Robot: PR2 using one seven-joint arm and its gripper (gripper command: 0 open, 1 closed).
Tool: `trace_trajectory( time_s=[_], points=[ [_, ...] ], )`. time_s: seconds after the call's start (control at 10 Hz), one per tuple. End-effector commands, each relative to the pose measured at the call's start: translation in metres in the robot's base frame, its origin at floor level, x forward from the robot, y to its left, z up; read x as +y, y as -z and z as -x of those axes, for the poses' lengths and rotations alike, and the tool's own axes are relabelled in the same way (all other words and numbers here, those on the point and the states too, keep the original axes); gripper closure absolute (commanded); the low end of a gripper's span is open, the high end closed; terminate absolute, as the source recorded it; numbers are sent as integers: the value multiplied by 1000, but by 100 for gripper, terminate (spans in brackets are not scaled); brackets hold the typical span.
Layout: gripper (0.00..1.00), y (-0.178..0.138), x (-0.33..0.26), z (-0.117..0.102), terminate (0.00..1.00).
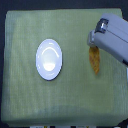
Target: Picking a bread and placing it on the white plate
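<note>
I see the bread right of centre, long axis vertical in frame, top end under my gripper at upper right. Can't tell jaw state. White plate sits well left, empty.

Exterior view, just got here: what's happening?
A PR2 arm reaches in from the exterior view's right, with its gripper over the top end of the bread. The bread lies on the green cloth, to the right of the plate and apart from it. The plate is bare, so the bread has not been placed yet. The picture is too coarse to tell whether the gripper is open or already shut on the bread.
</note>
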Motion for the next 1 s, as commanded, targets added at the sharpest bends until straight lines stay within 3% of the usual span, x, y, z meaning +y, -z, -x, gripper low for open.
trace_trajectory(
  time_s=[0.0, 0.2, 0.6, 0.9],
  points=[
    [100, -87, 70, 15, 0],
    [100, -89, 126, 13, 0],
    [100, -58, 242, 10, 0],
    [100, -38, 276, 8, 0]
  ],
)
